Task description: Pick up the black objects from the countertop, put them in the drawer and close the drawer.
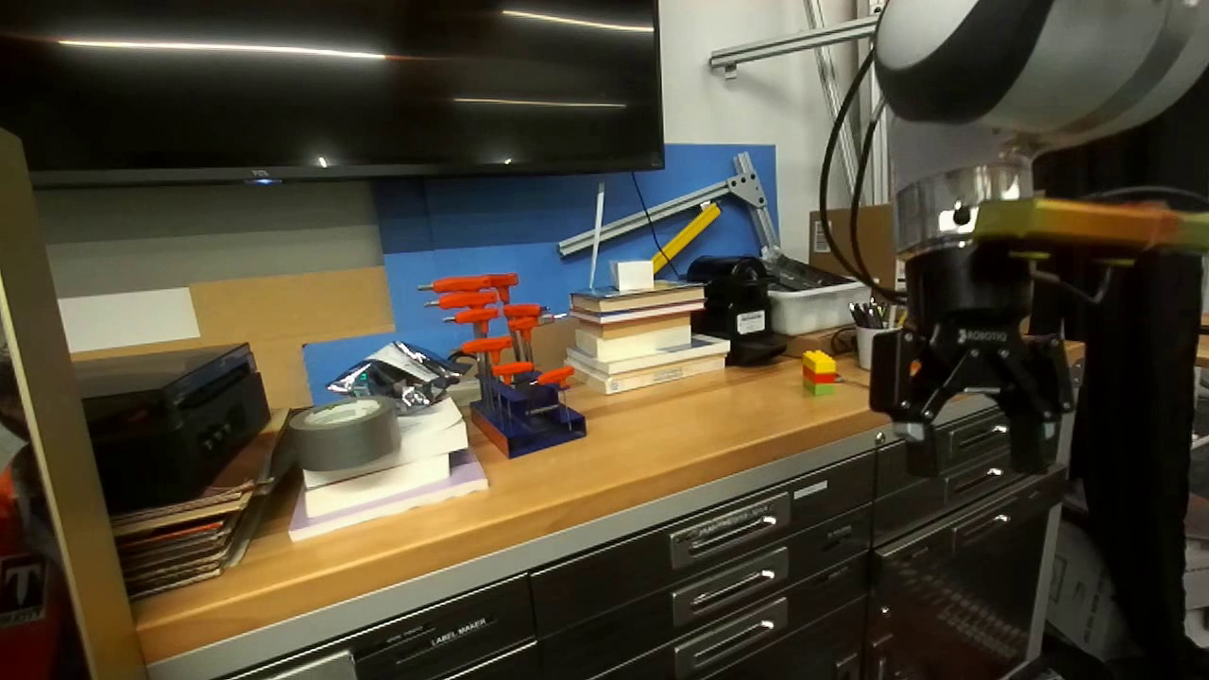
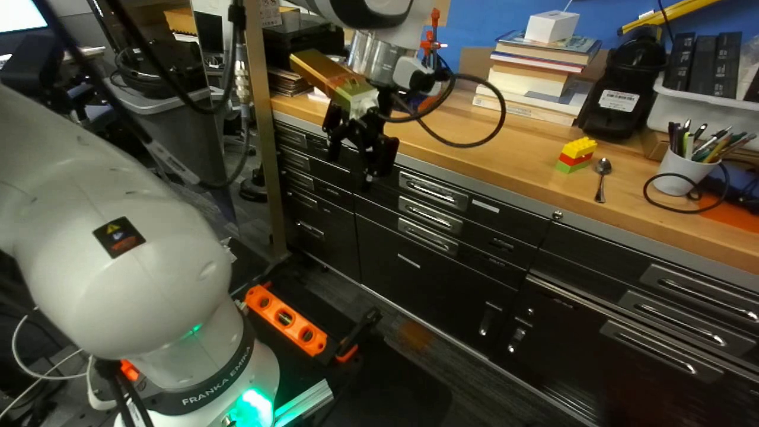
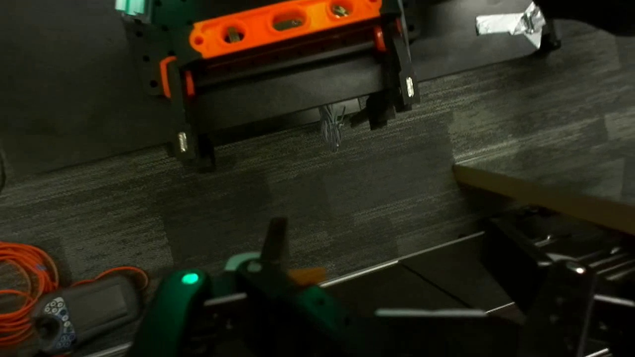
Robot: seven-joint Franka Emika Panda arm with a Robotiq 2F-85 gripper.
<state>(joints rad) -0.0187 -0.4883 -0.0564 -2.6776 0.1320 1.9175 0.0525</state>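
The long wooden countertop [image 1: 661, 444] tops a dark metal cabinet and also shows in an exterior view [image 2: 510, 160]. The cabinet's drawers [image 1: 729, 534] look shut; their handles also show in an exterior view [image 2: 433, 190]. Small blocky black items can be made out in the white bin on the countertop in an exterior view. My gripper [image 1: 978, 453] is open with nothing between its fingers, raised in front of the cabinet. It also shows in an exterior view [image 2: 357, 160]. In the wrist view its fingers [image 3: 397, 258] are wide apart above the floor and cabinet front.
A toy brick stack [image 2: 576, 155], a spoon [image 2: 602, 175], a pen cup [image 2: 682, 169], books [image 1: 647, 340], a large black device [image 2: 619, 89], a white bin [image 2: 699, 112], a hex-key rack [image 1: 529, 416] and grey tape [image 1: 345, 434] stand on the countertop. A post [image 2: 267, 148] rises at its end.
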